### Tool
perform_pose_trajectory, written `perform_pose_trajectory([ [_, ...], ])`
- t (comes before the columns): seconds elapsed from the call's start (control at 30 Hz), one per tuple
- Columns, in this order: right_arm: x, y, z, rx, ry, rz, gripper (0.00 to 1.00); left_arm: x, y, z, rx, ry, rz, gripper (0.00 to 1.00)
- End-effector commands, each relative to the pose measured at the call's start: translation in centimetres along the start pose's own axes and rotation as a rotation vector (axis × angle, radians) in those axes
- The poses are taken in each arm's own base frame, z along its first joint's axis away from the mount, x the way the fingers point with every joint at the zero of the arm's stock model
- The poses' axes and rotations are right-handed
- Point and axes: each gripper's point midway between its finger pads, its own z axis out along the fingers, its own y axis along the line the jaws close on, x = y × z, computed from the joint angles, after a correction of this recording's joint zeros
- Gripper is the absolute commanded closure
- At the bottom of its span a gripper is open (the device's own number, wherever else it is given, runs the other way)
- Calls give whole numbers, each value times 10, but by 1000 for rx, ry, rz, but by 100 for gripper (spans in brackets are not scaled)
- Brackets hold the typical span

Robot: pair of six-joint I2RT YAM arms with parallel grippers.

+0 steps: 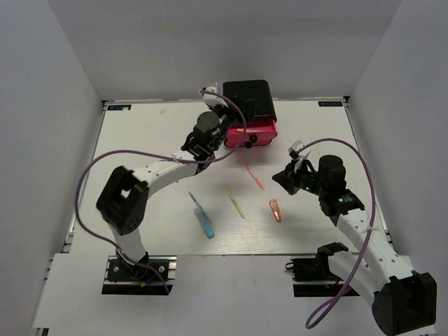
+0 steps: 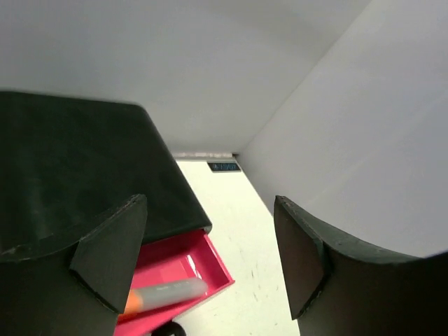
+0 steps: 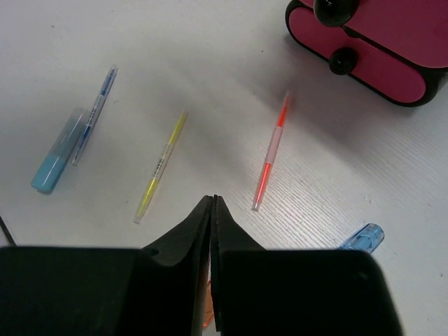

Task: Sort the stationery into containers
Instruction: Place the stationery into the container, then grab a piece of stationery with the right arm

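Top external view: a white table (image 1: 140, 140) carries a black rounded cabinet (image 1: 248, 98) at its far edge, centre.

The left arm reaches to the cabinet. The left gripper (image 2: 210, 210) hangs above the drawer with its jaws wide apart and nothing between them. The right gripper (image 3: 212, 201) hovers well above the table, right of centre, jaws pressed together and empty.

The open drawer (image 2: 210, 262), pink, sits directly under the cabinet's black top and projects toward the arms. It holds a grey-and-orange marker (image 2: 164, 294) lying flat.

Loose items on the table:
- The light blue marker (image 1: 206, 225) is nearest the arms, left of centre.
- The orange marker (image 1: 276, 211) is just beside the right gripper.
- A second blue marker (image 3: 362, 238) shows only in the right wrist view, partly cut off by the gripper body.
- The orange pen (image 1: 254, 176) lies in front of the cabinet, apart from it.
- The yellow pen (image 1: 235, 203) lies between the blue and orange items.
- The blue-grey pen (image 1: 198, 205) is touching or just beside the light blue marker; contact cannot be confirmed.
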Motion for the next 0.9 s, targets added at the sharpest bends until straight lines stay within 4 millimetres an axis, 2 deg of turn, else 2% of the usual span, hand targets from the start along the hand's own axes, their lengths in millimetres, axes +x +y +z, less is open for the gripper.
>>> perform_pose_trajectory([
  [0.0,-4,2,-1,-21,-11,-48,93,-70,-12,-32,-44,-93,40,17],
  [0.03,-4,5,-1,-43,-12,-57,88,-66,-7,-41,-60,-63,50,19],
  [0.07,-5,8,-1,-62,-14,-76,82,-88,-10,-55,-56,-77,48,22],
  [0.1,-2,18,-1,-133,-8,-97,71,-80,0,-67,-85,-12,68,29],
  [0.13,-3,24,1,-177,-5,-117,65,-73,10,-79,-122,26,82,46],
  [0.17,1,29,0,-222,7,-182,61,-73,17,-91,-158,52,93,56],
  [0.2,0,43,-1,-314,-3,-185,59,-87,13,-109,-162,56,81,64],
  [0.23,11,48,2,-356,43,-151,59,-65,34,-129,-254,154,82,76],
  [0.3,7,52,6,-396,58,-178,62,-49,51,-160,-332,244,52,83],
  [0.33,20,56,9,-414,124,-131,68,-43,58,-188,-384,303,16,83],
  [0.37,27,59,15,-435,174,-88,75,-36,62,-202,-406,341,-10,83],
  [0.4,27,58,22,-449,203,-89,83,-20,75,-222,-454,391,-31,80],
  [0.43,39,68,20,-482,273,-55,91,-3,84,-246,-528,463,-97,73],
  [0.47,44,75,26,-513,304,-48,93,-3,84,-262,-536,472,-133,61],
  [0.5,42,83,32,-535,312,-60,93,12,96,-279,-579,509,-140,57],
  [0.53,42,88,34,-542,324,-73,93,22,99,-294,-598,540,-150,53],
  [0.57,45,108,41,-585,337,-121,91,24,101,-302,-614,529,-195,44],
  [0.63,46,120,48,-593,368,-116,82,26,106,-319,-617,506,-235,36],
  [0.67,60,139,53,-647,441,-103,79,26,106,-324,-624,498,-261,31],
  [0.73,51,154,60,-666,483,-48,74,18,109,-332,-634,465,-268,28],
  [0.77,63,164,62,-672,551,-2,72,19,114,-339,-662,469,-265,27],
  [0.8,64,174,70,-675,573,1,69,21,116,-343,-680,481,-266,27],
  [0.83,70,183,73,-669,608,23,64,15,115,-345,-684,471,-263,27],
  [0.87,71,184,78,-640,621,34,60,15,117,-353,-711,493,-259,27],
])
